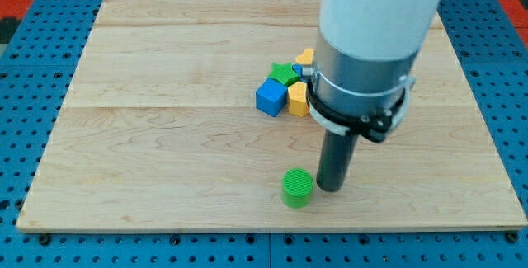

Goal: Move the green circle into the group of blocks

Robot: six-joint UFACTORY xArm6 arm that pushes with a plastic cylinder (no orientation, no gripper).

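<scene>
I count one green circle, one blue cube, one green star, and two yellow blocks, partly hidden.

The arm's wide white housing runs off the view's top edge. It covers the group's three o'clock side: the yellow heart and yellow block show only in part. Whether more blocks sit behind it cannot be told.
</scene>
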